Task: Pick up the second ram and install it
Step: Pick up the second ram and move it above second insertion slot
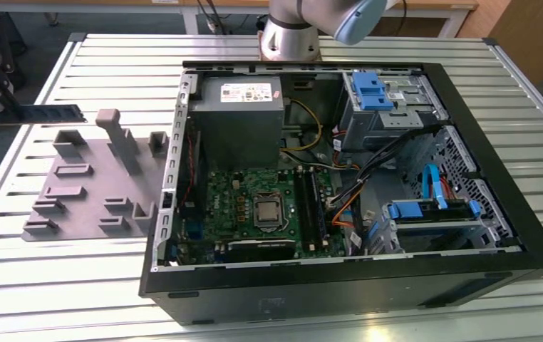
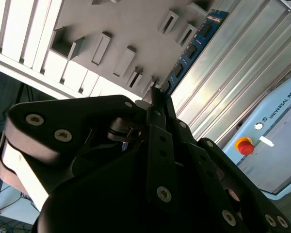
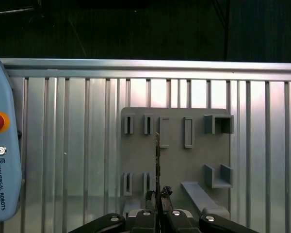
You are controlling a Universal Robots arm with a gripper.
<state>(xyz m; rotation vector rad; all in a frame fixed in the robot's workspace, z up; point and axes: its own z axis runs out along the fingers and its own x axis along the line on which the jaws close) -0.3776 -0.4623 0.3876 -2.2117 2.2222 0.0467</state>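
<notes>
The second ram [image 1: 55, 112] is a thin green-blue strip held level in the air at the exterior view's far left, above the back of the grey fixture [image 1: 91, 187]. My gripper [image 1: 10, 114] is shut on it between its ends. In the second wrist view the ram [image 2: 194, 46] sticks out from the black fingers [image 2: 157, 104] over the fixture [image 2: 121, 29]. The first wrist view shows the ram [image 3: 157, 158] edge-on above the fixture [image 3: 174, 155], with my gripper [image 3: 157, 195] closed around it. The motherboard [image 1: 243, 206] lies inside the open computer case [image 1: 499, 256], its long black slots [image 1: 310, 206] right of the processor.
The case holds a grey power supply [image 1: 238, 117], blue drive bays [image 1: 381, 92] and loose cables. The arm's base [image 1: 291, 35] stands behind the case. A pale blue teach pendant [image 3: 2, 145] lies on the slatted metal table [image 1: 63, 285] beside the fixture.
</notes>
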